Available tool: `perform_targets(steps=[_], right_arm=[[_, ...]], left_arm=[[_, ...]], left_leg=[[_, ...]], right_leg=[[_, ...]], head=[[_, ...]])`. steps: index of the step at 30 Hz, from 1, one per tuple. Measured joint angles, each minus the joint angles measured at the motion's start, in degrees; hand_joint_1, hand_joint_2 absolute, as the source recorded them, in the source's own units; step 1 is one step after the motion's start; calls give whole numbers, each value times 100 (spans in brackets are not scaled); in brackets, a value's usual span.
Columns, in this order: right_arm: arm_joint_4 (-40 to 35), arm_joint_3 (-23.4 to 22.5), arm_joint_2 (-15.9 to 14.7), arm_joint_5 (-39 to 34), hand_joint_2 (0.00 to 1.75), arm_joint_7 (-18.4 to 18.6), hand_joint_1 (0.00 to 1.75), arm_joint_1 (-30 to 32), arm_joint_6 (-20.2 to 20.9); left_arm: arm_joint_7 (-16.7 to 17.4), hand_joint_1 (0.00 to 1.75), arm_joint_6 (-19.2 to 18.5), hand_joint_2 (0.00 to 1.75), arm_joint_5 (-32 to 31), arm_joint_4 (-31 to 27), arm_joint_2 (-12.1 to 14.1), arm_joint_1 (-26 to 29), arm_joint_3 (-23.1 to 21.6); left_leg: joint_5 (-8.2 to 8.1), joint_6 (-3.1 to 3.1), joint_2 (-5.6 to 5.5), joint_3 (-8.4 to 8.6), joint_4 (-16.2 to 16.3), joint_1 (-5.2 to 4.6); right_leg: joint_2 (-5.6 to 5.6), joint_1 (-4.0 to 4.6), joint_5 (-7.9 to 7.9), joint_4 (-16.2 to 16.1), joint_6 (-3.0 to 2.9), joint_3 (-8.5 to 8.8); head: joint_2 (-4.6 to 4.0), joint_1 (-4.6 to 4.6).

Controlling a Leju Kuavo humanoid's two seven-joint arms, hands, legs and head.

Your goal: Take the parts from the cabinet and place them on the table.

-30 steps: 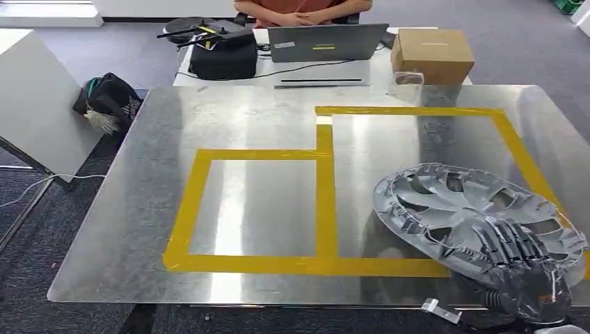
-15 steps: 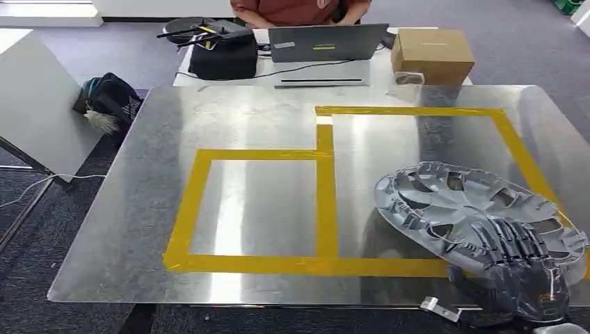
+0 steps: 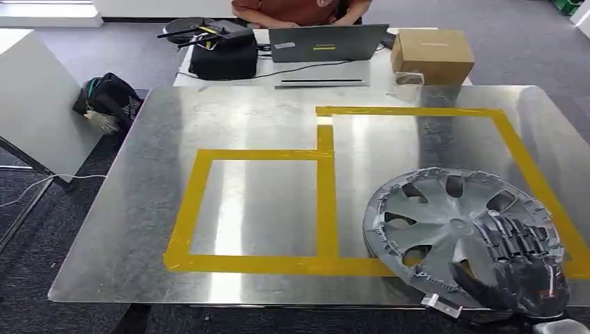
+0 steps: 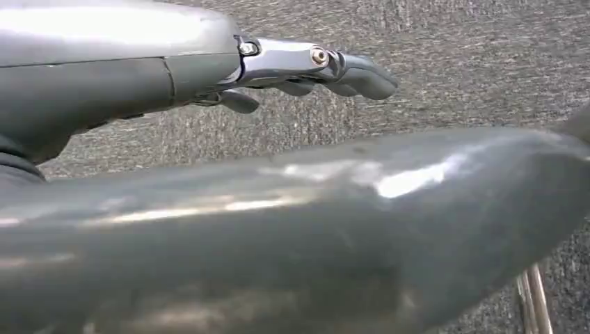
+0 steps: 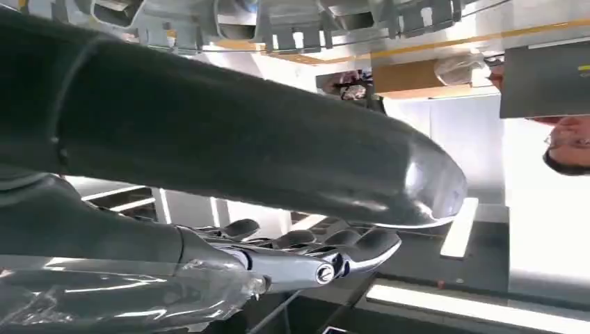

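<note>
Head view of the placing step. The hubcap (image 3: 456, 233), a grey plastic wheel cover with spokes and cut-outs, lies nearly flat on the steel tabletop (image 3: 264, 125), inside the larger of two squares marked with yellow tape (image 3: 325, 202), its near rim overlapping the tape line and reaching close to the tabletop's near edge. The right hand (image 3: 522, 268) lies over the hubcap's near right rim, dark fingers (image 3: 518, 233) spread across its face and thumb above it; it has let go of the cover. The right wrist view shows the thumb and fingers with the clipped underside of the cover beside them. The left hand (image 4: 306, 69) hangs above grey carpet, its fingers curled lightly together around nothing.

Handling, as a judgement: the hubcap is probably light and fairly stiff across its face, yet thin at the rim, with small retaining clips underneath that could snap if pressed. Its smooth surface on polished steel should slide easily, so it may skate when released. The rim or a spoke opening offers the surest hold.

Beyond the hubcap, at the tabletop's far side, stand a laptop (image 3: 327, 43), a cardboard box (image 3: 431, 54) and a black bag (image 3: 222, 59), with a person (image 3: 299, 8) seated behind.
</note>
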Motion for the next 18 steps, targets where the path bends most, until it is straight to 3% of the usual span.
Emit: perform_targets(steps=[18], right_arm=[[179, 94, 0, -92, 0, -96, 0, -160, -13]], left_arm=[[-22, 0, 9, 0, 87, 0, 46, 11, 214]], left_leg=[[-3, 4, 0, 0, 4, -8]], right_leg=[[0, -14, 5, -10, 7, 4]], head=[[0, 0]])
